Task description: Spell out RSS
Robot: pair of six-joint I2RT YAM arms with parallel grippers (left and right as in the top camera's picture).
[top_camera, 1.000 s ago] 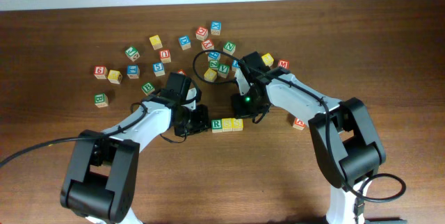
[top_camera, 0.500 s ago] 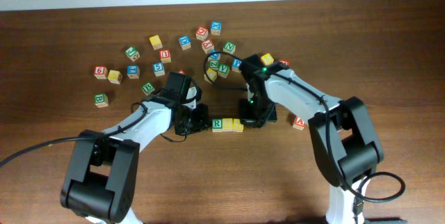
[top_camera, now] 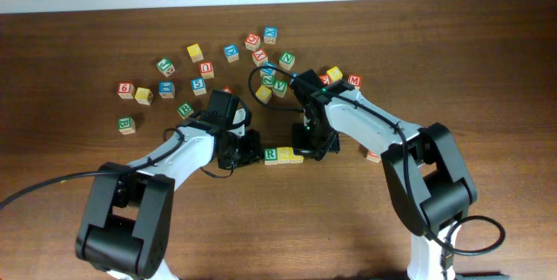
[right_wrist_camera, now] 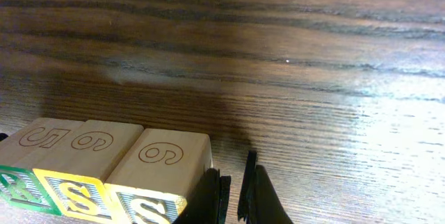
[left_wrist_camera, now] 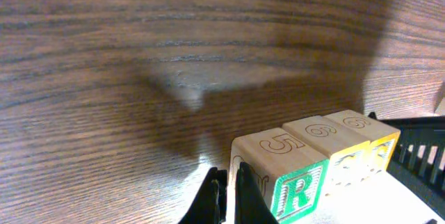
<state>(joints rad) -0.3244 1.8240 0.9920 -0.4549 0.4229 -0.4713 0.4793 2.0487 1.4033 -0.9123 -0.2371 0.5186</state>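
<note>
Three wooden blocks stand touching in a row on the table: a green R block (top_camera: 271,155), a yellow S block (top_camera: 284,155) and a second S block (top_camera: 297,155). My left gripper (top_camera: 251,151) is shut and empty, its tips (left_wrist_camera: 226,193) against the left side of the R block (left_wrist_camera: 299,182). My right gripper (top_camera: 312,148) is shut and empty, its tips (right_wrist_camera: 233,189) right beside the last S block (right_wrist_camera: 153,175). The middle S block (right_wrist_camera: 76,182) and the R block (right_wrist_camera: 17,175) lie beyond it.
Several loose letter blocks lie scattered at the back, among them a yellow one (top_camera: 195,52), a red one (top_camera: 126,90), a green one (top_camera: 126,124) and an M block (top_camera: 354,81). A black cable loop (top_camera: 258,76) lies among them.
My right gripper has moved a little forward from just behind the right end of the row and closed in against the last S block. The left arm and the blocks have not moved.
</note>
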